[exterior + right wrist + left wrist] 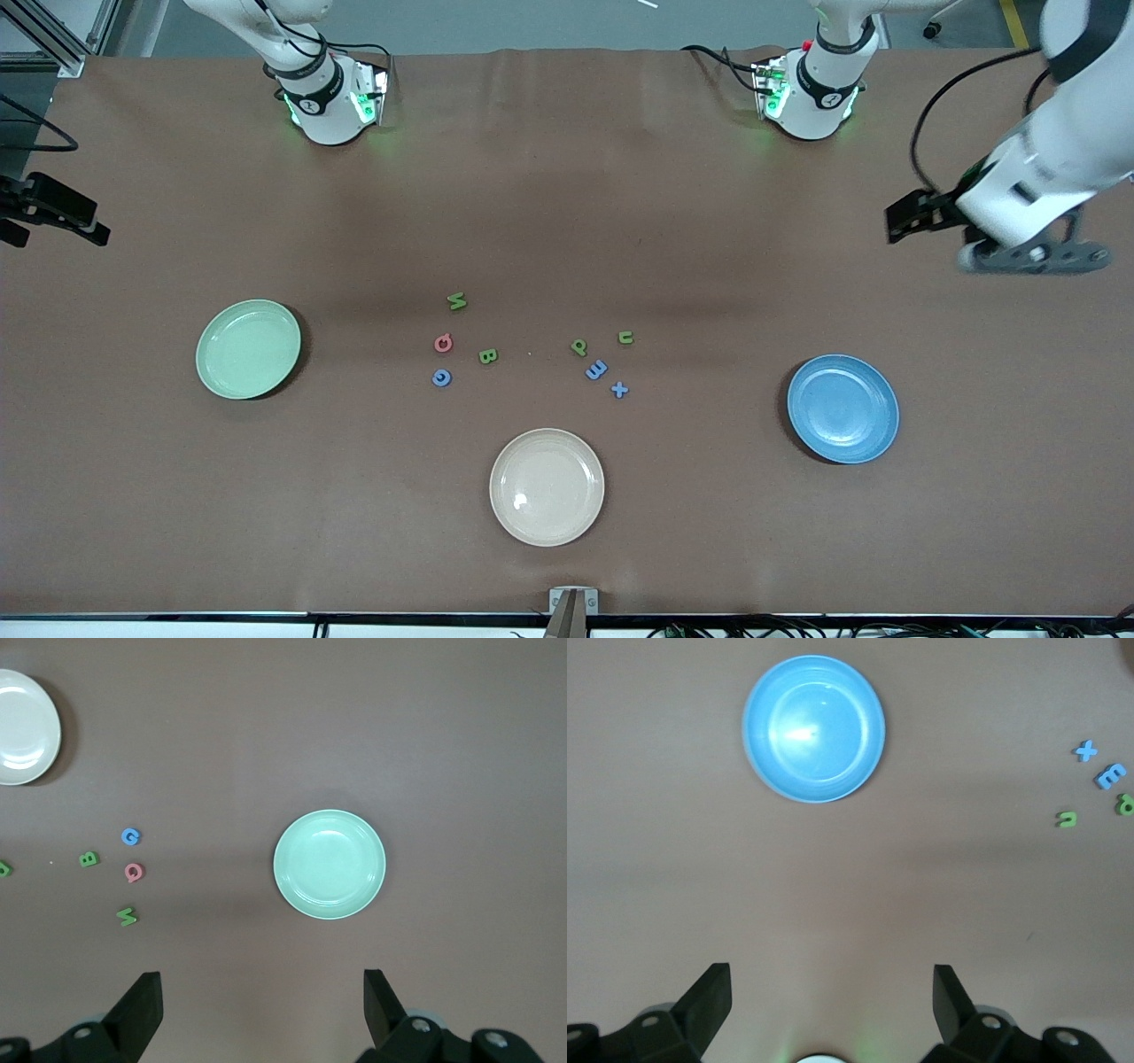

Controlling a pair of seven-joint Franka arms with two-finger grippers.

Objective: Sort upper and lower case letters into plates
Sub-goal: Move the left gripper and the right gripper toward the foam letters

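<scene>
both arms move high over the brown paper-covered table [567, 549], nothing in either hand. the left gripper [831, 992] hangs over bare table at the left arm's end, its black fingers [713, 992] spread wide and empty. the right gripper [261, 997] hangs over the right arm's end, fingers [142, 1001] just as wide apart, empty too.

the round sky blue plate [842, 408] sits toward the left arm's end, nothing in it. the round pale mint green plate [248, 348] sits toward the right arm's end, also bare. a round cream plate [547, 486] lies between them, nearer the front camera.

all eight small chunky foam letters lie loose on the table in the middle, none in a plate. on the mint plate's side: a green m [456, 301] farthest from the camera, a pink-red q [443, 343], a green b [487, 355] beside it, and a blue g [441, 377] nearest the camera. on the blue plate's side: a green u [625, 337], a green p [578, 346], a blue m [596, 369] just beside the p, and a blue x [619, 389] nearest the camera. the two clusters sit apart with bare table between them.
</scene>
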